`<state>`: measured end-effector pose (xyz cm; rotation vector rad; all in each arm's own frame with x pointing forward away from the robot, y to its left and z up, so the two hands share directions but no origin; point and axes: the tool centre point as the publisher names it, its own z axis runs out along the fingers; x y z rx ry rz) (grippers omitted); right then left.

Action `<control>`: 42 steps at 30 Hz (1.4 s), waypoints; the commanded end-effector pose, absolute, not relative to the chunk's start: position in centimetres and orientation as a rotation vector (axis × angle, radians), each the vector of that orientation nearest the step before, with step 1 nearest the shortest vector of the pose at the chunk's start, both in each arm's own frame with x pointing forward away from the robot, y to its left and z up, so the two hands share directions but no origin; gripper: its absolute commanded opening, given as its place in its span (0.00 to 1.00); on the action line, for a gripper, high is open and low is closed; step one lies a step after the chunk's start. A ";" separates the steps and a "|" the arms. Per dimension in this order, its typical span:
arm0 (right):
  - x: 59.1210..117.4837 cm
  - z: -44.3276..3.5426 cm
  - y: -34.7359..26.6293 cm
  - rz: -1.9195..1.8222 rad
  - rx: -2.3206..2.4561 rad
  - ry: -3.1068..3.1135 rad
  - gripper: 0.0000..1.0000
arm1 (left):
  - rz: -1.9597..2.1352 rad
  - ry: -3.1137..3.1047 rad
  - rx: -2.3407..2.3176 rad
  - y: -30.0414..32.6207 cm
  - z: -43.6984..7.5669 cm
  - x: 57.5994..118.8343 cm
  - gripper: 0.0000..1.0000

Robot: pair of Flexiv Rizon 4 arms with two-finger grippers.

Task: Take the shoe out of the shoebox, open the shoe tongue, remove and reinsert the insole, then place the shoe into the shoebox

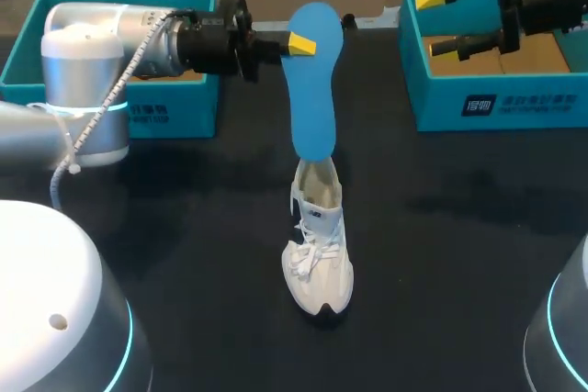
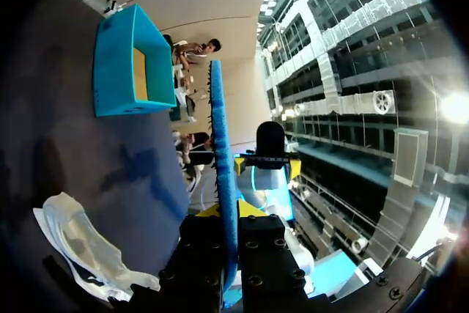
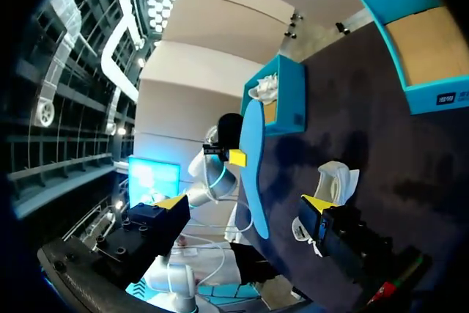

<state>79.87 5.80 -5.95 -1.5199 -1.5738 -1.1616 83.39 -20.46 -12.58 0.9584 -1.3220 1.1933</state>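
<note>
A white sneaker (image 1: 320, 250) stands on the black table, toe toward the front edge. A blue insole (image 1: 312, 107) is held in the air, fully out of the shoe. My left gripper (image 1: 299, 43) is shut on the insole near its upper end. In the left wrist view the insole (image 2: 220, 144) shows edge-on between the left gripper (image 2: 229, 212) tips, with the sneaker (image 2: 80, 247) below. My right gripper (image 1: 439, 20) hangs open and empty above the right shoebox (image 1: 496, 103). From the right wrist, the right gripper (image 3: 242, 203) frames insole (image 3: 253, 166) and sneaker (image 3: 333, 181).
A second teal box (image 1: 165, 117) sits at the back left, partly hidden by my left arm, with a white shoe (image 3: 264, 86) inside. The right shoebox (image 3: 421, 97) shows a brown cardboard floor. Black tabletop surrounds the shoe.
</note>
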 end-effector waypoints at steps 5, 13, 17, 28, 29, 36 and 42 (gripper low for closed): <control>78.5 -4.1 6.6 -1.085 -1.721 -1.681 1.00 | 1.112 -1.257 1.005 -20.3 -12.5 83.5 0.00; 78.7 -2.9 7.7 -1.003 -1.829 -1.790 1.00 | 1.103 -1.243 1.019 -20.3 -12.0 83.6 0.00; 78.8 -2.6 8.3 -0.951 -1.872 -1.835 1.00 | 1.104 -1.240 1.020 -20.3 -11.9 83.6 0.00; 79.3 -2.8 11.3 -0.732 -1.996 -1.992 1.00 | 1.104 -1.240 1.020 -20.3 -11.9 83.6 0.00; 79.4 -2.8 11.5 -0.723 -1.996 -2.000 1.00 | 1.104 -1.240 1.020 -20.3 -11.9 83.6 0.00; 80.0 -2.8 13.0 -0.648 -2.040 -2.086 1.00 | 1.104 -1.240 1.020 -20.3 -11.9 83.6 0.00; 80.2 -2.9 14.1 -0.557 -2.085 -2.162 1.00 | 1.104 -1.240 1.020 -20.3 -11.9 83.6 0.00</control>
